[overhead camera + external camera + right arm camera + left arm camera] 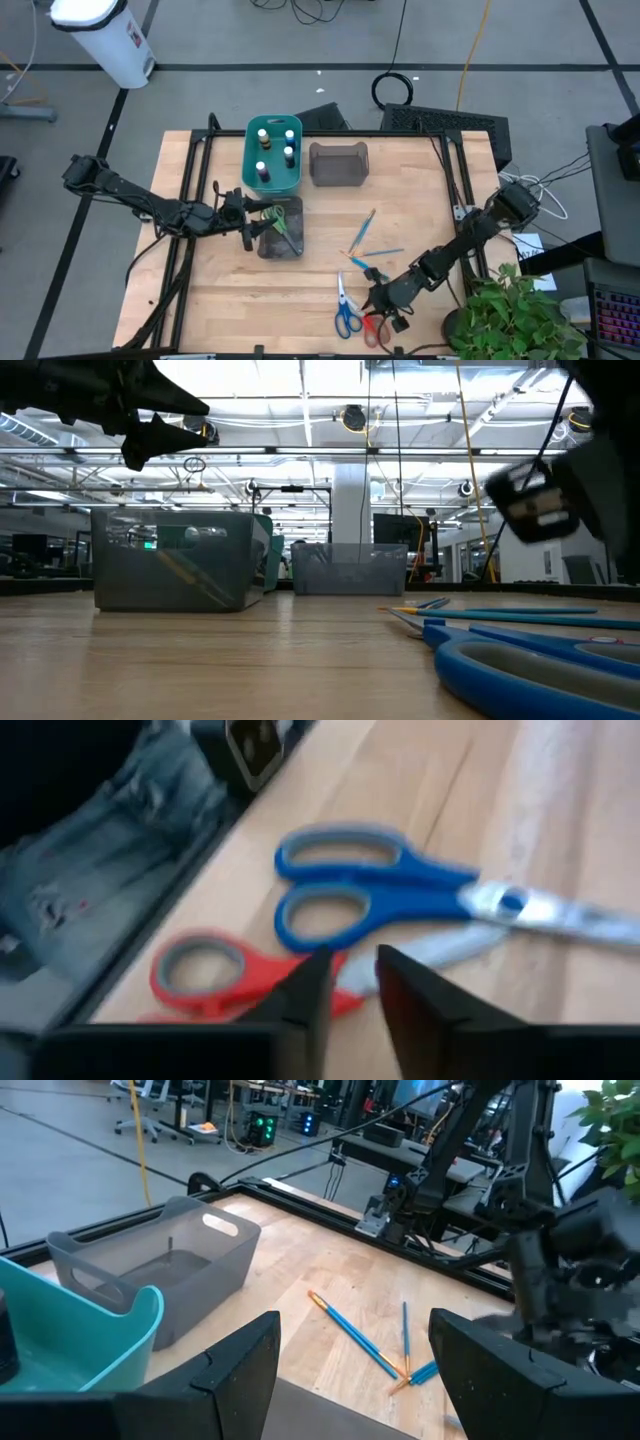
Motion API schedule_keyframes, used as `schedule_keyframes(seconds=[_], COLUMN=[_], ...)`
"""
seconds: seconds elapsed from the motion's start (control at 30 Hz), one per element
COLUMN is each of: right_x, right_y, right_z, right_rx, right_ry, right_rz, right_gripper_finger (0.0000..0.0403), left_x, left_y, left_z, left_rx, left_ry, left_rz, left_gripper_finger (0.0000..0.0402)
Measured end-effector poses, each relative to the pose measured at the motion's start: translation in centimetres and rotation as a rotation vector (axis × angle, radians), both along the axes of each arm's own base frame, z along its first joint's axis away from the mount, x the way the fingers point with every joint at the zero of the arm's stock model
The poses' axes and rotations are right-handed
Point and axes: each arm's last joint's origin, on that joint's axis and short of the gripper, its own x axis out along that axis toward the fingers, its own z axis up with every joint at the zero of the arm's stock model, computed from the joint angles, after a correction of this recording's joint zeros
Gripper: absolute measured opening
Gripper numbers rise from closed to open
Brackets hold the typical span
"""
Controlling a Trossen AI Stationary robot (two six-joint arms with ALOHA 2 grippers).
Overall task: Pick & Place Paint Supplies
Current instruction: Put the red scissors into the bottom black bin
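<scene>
Red-handled scissors lie flat near the table's front edge, with blue-handled scissors beside them. My right gripper is above the red pair, its fingers nearly together. My left gripper is open and holds nothing. It hovers at the left of a grey bin that holds green-handled scissors. Thin blue and orange brushes lie on the wood in the middle. White-capped paint bottles stand in a teal bin. My right gripper is above the red scissors where the red handles meet the blades, not yet pinched between its two fingers. The fingers slant down from the table's far right side. The scissors lie flat on the table.
A second grey bin stands right of the teal one at the far side. A potted plant stands at the near right corner, close to my right arm. Bare wood lies at the near left.
</scene>
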Motion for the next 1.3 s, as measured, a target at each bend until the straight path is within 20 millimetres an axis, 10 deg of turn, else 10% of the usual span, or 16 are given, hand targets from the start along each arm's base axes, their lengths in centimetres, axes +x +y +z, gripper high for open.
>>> schedule_keyframes(seconds=[0.13, 0.83, 1.3], right_x=[0.8, 4.0, 4.5], right_y=[0.1, -4.2, -5.5], right_z=[-1.1, -2.7, 1.9], right_rx=[0.039, -0.263, -0.271], right_ry=[0.067, -0.047, -0.245], right_rz=[0.074, -0.245, -0.402], right_gripper_finger=[0.0007, 0.0001, 0.0009], left_x=[0.0, 0.0, 0.0], left_y=[0.0, 0.0, 0.0], left_z=[0.0, -0.1, -0.3], left_rx=[0.002, 0.007, -0.029], left_ry=[0.002, 0.013, 0.019], left_rz=[0.004, 0.005, 0.010], left_gripper_finger=[0.0264, 0.0264, 0.0264])
